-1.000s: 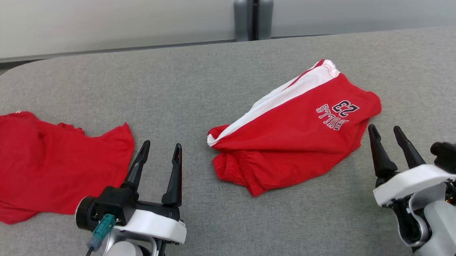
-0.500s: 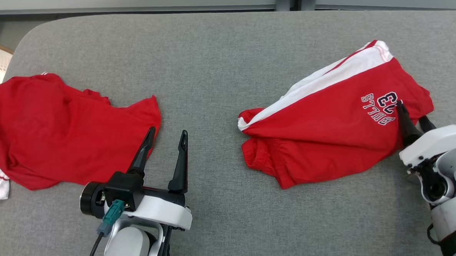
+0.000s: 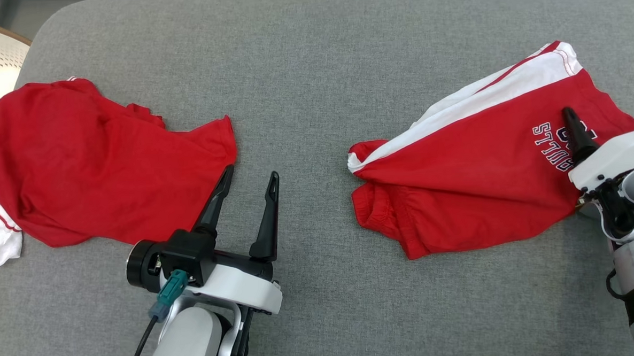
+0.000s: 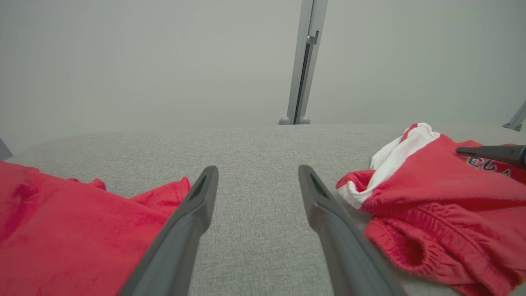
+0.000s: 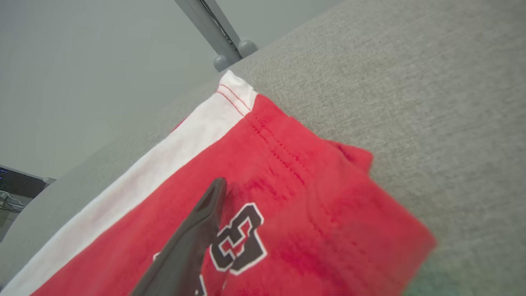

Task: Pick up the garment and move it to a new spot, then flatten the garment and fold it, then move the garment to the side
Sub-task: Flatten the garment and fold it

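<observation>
The right gripper [image 3: 571,120] has advanced onto the red shorts [image 3: 472,182] by the grey worktop's [image 3: 301,66] right edge. One finger lies across the lettering, the other is hidden, so I cannot tell its grip. The left gripper [image 3: 251,172] hovers with jaws apart beside a red shirt [image 3: 81,167].

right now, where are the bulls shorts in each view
Head view: shorts in the right half, reaching the right edge.
Left wrist view: shorts at the right edge.
Right wrist view: shorts across the lower left and centre.
Shared landmark: their white side stripe.
</observation>
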Available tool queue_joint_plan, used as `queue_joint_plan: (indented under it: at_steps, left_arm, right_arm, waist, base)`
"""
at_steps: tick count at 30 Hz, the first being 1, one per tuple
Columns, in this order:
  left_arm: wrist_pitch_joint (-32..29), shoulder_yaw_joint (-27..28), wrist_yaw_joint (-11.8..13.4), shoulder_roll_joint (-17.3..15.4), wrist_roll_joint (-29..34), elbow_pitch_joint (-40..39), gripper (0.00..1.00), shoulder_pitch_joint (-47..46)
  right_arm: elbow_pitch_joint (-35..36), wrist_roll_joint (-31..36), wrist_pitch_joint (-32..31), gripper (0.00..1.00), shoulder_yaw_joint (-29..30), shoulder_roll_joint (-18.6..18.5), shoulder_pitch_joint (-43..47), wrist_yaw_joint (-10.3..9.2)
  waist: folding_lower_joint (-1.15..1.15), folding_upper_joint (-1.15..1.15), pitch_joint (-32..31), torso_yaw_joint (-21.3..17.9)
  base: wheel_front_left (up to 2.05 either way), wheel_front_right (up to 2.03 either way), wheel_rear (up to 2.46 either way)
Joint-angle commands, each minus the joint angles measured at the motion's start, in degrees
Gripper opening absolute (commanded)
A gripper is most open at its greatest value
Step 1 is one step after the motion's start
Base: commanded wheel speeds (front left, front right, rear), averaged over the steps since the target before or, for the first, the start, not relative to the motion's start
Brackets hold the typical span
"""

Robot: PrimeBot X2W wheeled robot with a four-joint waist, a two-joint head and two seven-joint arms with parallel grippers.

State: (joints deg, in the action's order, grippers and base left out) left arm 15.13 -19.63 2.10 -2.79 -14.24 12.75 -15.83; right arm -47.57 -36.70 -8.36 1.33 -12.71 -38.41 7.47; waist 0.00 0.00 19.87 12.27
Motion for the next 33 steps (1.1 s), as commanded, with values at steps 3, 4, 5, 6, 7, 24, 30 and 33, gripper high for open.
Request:
queue_joint_plan:
  at_steps: [3, 4, 5, 6, 7, 24, 30, 33]
  left_arm:
    - [0.0, -0.6, 0.5, -0.2, -0.6, 0.0, 1.0, -1.5]
    - [0.0, -0.8, 0.6, -0.2, -0.6, 0.0, 1.0, -1.7]
    - [0.0, -0.9, 0.6, -0.2, -0.7, 0.1, 1.0, -1.6]
    - [0.0, -1.0, 0.7, -0.2, -0.8, 0.2, 1.0, -1.5]
    - [0.0, -1.1, 0.7, -0.2, -0.8, 0.3, 1.0, -1.5]
    - [0.0, 0.9, -1.5, -0.2, 0.5, 2.0, 1.0, 1.5]
    - [0.0, 1.3, -1.5, -0.2, 0.3, 2.5, 1.0, 2.7]
    - [0.0, 1.6, -1.6, -0.2, 0.3, 2.6, 1.0, 2.8]
  right_arm:
    - [-1.2, -0.5, -0.9, 0.0, -1.4, 1.0, -0.1, 0.02]
    - [-1.1, -0.8, -0.6, 0.0, -1.5, 0.8, -0.2, 0.02]
    - [-1.0, -1.0, -0.2, 0.0, -1.6, 0.6, -0.3, 0.02]
    - [-0.8, -1.2, 0.1, 0.0, -1.7, 0.5, -0.4, 0.02]
    - [-0.7, -1.5, 0.5, 0.0, -2.0, 0.5, -0.2, 0.02]
    - [0.5, -10.2, 11.4, 0.0, 1.2, -4.9, 8.4, 0.02]
    - [-3.9, -9.1, 16.8, 0.0, 4.7, -6.1, 11.2, 0.02]
    - [-4.3, -8.6, 17.6, 0.0, 4.4, -6.0, 11.3, 0.02]
  waist:
    - [0.0, 0.0, 0.6, 0.2]
    - [0.0, 0.0, 0.6, 0.2]
    - [0.0, 0.0, 0.5, 0.1]
    - [0.0, 0.0, 0.4, 0.0]
    - [0.0, 0.0, 0.1, -0.1]
    - [0.0, 0.0, -5.8, -6.4]
    - [0.0, 0.0, -7.8, -8.1]
    - [0.0, 0.0, -8.4, -8.4]
  base:
    - [0.0, 0.0, 0.0]
    - [0.0, 0.0, 0.0]
    - [0.0, 0.0, 0.0]
    - [0.0, 0.0, 0.0]
    - [0.0, 0.0, 0.0]
    - [0.0, 0.0, 0.0]
    - [0.0, 0.0, 0.0]
    - [0.0, 0.0, 0.0]
